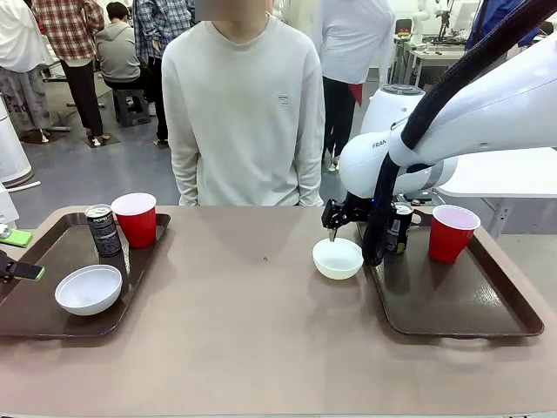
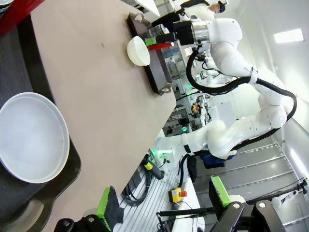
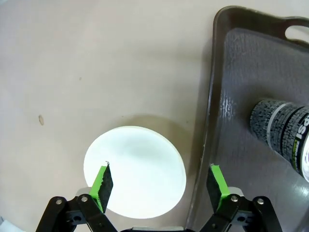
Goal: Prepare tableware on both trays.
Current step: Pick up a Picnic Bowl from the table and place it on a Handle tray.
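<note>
Bowl (image 3: 135, 171) lies under the spread right claw (image 3: 159, 186); left claw (image 2: 161, 205) spread; arm reads "FRA".

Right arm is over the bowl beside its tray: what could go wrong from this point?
The right gripper straddles both the white bowl's rim and the tray's rim, so closing may pinch the tray edge rather than the bowl. Lifting the bowl onto the tray could also knock over the upright can close behind the arm.

Bright, even indoor light with soft shadows; a ceiling lamp (image 2: 288, 35) glares, and wrist views curve at edges.
</note>
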`<action>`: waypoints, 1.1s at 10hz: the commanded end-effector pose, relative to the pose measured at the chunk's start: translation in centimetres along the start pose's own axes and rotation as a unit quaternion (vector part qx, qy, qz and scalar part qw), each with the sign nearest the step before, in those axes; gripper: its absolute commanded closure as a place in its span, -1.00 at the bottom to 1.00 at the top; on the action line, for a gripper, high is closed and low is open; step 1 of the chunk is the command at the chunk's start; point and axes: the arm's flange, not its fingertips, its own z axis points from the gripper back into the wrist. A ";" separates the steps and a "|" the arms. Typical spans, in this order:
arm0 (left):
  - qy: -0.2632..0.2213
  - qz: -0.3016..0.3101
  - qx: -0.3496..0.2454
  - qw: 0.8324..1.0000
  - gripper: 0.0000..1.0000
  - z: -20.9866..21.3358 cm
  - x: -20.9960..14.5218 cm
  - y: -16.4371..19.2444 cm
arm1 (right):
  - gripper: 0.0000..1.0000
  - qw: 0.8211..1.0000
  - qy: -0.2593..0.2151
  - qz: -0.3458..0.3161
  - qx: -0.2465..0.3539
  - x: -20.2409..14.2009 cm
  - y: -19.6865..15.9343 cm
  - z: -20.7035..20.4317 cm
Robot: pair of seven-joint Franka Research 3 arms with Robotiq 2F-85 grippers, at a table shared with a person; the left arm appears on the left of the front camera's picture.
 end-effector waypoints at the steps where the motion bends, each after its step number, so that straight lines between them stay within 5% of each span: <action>1: 0.002 -0.009 -0.004 1.000 -1.00 0.3 -0.3 0.0 | -0.93 1.000 0.011 0.012 -0.001 0.8 -0.2 -0.1; 11: 0.002 -0.009 -0.004 1.000 -1.00 0.3 -0.3 0.0 | 1.00 0.999 0.045 0.018 -0.021 1.6 0.4 -2.4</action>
